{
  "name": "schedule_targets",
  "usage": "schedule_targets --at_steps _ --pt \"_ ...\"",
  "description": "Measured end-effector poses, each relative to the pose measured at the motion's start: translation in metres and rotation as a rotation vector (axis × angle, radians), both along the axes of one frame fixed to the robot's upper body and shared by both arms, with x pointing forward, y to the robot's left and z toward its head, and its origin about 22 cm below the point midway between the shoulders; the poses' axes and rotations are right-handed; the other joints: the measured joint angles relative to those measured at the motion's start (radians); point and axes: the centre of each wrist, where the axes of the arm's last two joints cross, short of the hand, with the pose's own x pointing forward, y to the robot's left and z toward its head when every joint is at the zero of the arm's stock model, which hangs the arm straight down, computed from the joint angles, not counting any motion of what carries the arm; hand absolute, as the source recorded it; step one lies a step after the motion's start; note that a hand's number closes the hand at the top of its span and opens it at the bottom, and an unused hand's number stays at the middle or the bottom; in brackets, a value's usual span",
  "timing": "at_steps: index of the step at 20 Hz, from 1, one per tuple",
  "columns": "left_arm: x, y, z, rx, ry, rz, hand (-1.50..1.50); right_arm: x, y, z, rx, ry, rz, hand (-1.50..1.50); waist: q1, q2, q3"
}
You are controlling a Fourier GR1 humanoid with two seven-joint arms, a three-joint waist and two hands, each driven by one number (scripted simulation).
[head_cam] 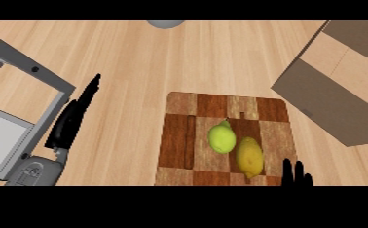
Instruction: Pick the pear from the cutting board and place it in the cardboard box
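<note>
Pear [222,138] lies mid-frame on the cutting board [179,139]. At the lower edge, the right hand [296,174] shows straight, upright fingers. A yellow fruit [249,157] lies between that hand and the pear, touching the pear. At the left, the left hand [72,120] has its fingers straight and together. The cardboard box [323,90] sits at the upper right.

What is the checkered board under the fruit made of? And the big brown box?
The cutting board looks like wood: light and dark brown squares with grain streaks, not shiny. The cardboard box looks like plain cardboard: flat, dull tan sides and flaps, though I can't be sure.
</note>
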Motion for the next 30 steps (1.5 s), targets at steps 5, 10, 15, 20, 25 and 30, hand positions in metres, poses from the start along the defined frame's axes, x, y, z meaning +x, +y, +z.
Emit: schedule_targets --at_steps 5,10,15,20,25,30 --pt "0.003 -0.003 -0.001 -0.004 0.003 0.004 0.00 0.018 0.003 -0.008 0.000 0.044 0.021 -1.50 -0.004 -0.001 0.001" --pt "0.001 0.000 -0.009 0.000 0.000 0.011 0.00 0.045 0.010 -0.018 0.012 0.068 0.021 -1.50 -0.004 -0.003 0.001" --pt "0.003 0.002 -0.007 -0.001 0.008 0.016 0.00 0.074 0.017 -0.025 0.012 0.085 0.016 -1.50 -0.009 -0.007 0.002" --pt "0.005 -0.003 -0.007 -0.003 0.011 0.016 0.00 0.100 0.021 -0.033 0.015 0.110 0.025 -1.50 -0.014 -0.010 0.003" --pt "0.002 0.000 -0.007 -0.003 0.016 0.017 0.00 0.121 0.025 -0.038 0.035 0.132 0.040 -1.50 -0.012 -0.012 0.003" --pt "0.006 0.005 -0.003 0.001 0.014 0.023 0.00 0.128 0.026 -0.048 0.051 0.151 0.042 -1.50 -0.020 -0.017 0.001"
